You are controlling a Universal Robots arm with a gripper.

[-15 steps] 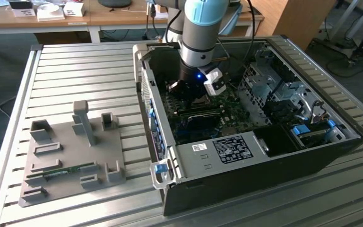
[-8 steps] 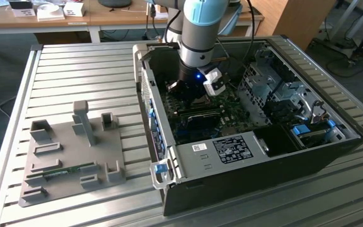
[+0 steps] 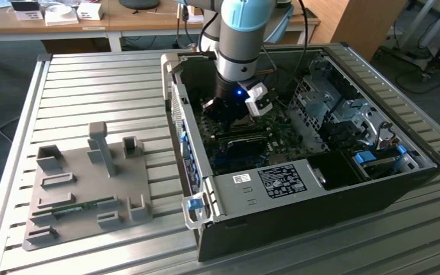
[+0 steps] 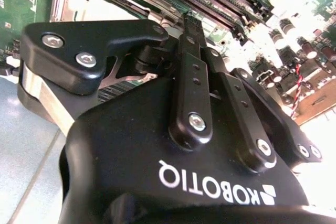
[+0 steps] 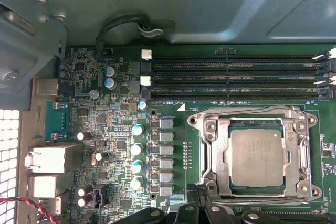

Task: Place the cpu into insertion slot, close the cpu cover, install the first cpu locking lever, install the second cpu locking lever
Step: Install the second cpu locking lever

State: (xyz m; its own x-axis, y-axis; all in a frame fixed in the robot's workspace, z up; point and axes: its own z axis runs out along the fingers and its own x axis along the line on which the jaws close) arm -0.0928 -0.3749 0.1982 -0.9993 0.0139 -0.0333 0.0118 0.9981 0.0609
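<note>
Silvery-grey square cpu (image 5: 258, 157) sits under the closed silver windowed cpu cover (image 5: 217, 153) in your first wrist view; your second shows the black gripper (image 4: 191, 22) pinched shut, empty.

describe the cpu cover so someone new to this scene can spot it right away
Start at the open computer case on the slatted table, then its green motherboard. In the first wrist view, beside the row of long black memory slots, a square silver frame lies flat: that is the cpu cover. Unlike anything near it, it has a square window showing the grey cpu.
</note>
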